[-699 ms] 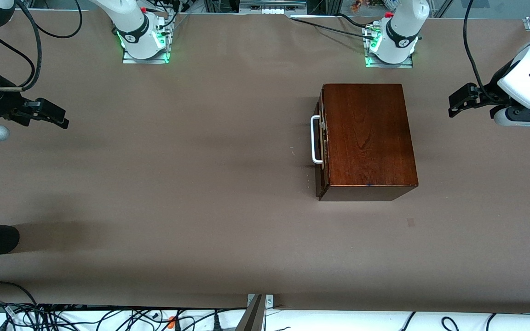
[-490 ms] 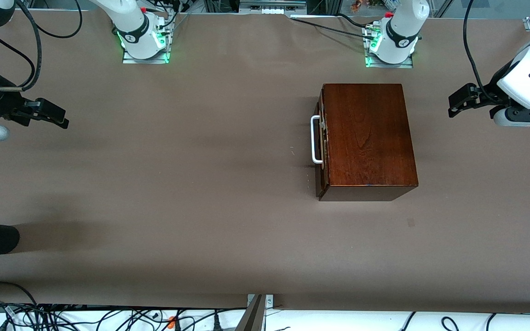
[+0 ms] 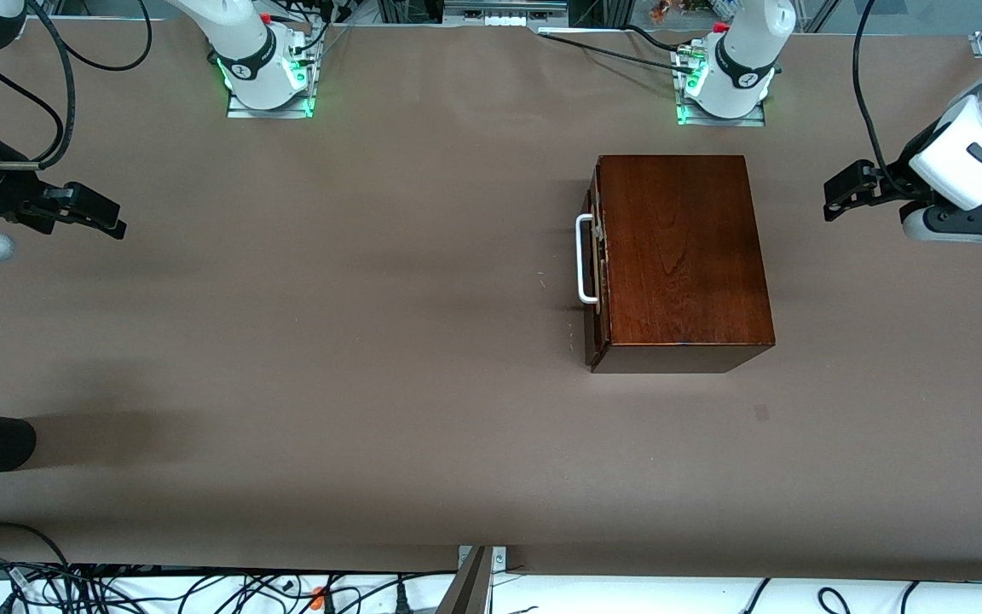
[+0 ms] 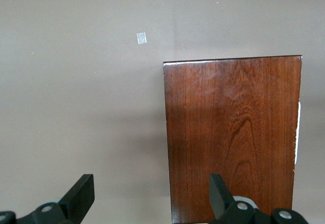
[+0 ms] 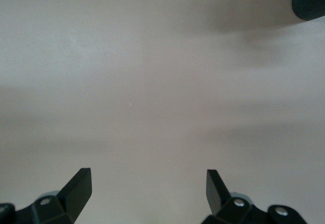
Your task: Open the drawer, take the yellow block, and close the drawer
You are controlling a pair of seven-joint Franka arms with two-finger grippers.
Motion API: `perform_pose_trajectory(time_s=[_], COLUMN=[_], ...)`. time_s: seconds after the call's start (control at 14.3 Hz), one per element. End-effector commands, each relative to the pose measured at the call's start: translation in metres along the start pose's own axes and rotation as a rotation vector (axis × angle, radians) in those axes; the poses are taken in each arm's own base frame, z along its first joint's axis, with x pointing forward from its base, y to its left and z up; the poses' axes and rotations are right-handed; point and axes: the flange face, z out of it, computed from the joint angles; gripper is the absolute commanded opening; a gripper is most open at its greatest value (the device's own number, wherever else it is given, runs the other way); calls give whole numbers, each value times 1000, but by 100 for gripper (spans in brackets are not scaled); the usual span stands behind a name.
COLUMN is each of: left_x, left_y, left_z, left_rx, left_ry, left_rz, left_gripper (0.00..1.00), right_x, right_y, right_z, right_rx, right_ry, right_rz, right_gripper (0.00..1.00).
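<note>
Step 1, opening, not begun: drawer (image 3: 597, 281) shut in the wooden box (image 3: 678, 256); yellow block unseen. Left gripper (image 3: 836, 198) spread, empty, over table beside box. Right gripper (image 3: 112, 223) spread, waiting. Next: grasp handle (image 3: 582, 258), pull straight

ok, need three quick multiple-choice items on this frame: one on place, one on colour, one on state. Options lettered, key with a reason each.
1. Where is the wooden box?
A. toward the left arm's end of the table
B. toward the right arm's end
C. at the table edge nearest the front camera

2. What colour is the handle?
A. black
B. white
C. yellow

3. What state is the drawer in?
A. pulled fully out
B. removed
C. shut

Key: 1 A, it sits just below the left arm's base; 2 B, the bar is white against dark wood; 3 C, its front is flush, no interior shows.
</note>
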Motion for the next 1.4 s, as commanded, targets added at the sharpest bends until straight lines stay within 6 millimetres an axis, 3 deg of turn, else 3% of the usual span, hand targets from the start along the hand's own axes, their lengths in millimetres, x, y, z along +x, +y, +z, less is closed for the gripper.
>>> perform_pose_trajectory(time_s=[0.0,0.21,0.35,0.63,0.77,0.91,1.12,1.33], left_x=[-4,-5,-5,-3,-5,-7,-18,-33], left_y=[-1,1,20,100,129,170,243,298], left_z=[-1,15,39,57,55,60,89,124], left_rx=[-11,-9,-12,-13,-69,-89,-62,56], left_ry=[-30,-102,-204,-211,-183,-153,-149,-133], left_rz=[19,12,50,183,201,210,156,230], left_gripper=[100,100,100,100,100,100,100,100], right_x=[2,1,1,1,1,1,1,1], right_y=[3,3,3,3,3,3,3,4], right_z=[-3,-4,-4,-3,-3,-3,-1,-1], right_rx=[-1,-1,-1,-1,-1,-1,-2,-2], right_ry=[5,7,6,3,3,3,-6,-6], right_rz=[-11,-11,-11,-11,-11,-11,-11,-9], right_gripper=[100,100,100,100,100,100,100,100])
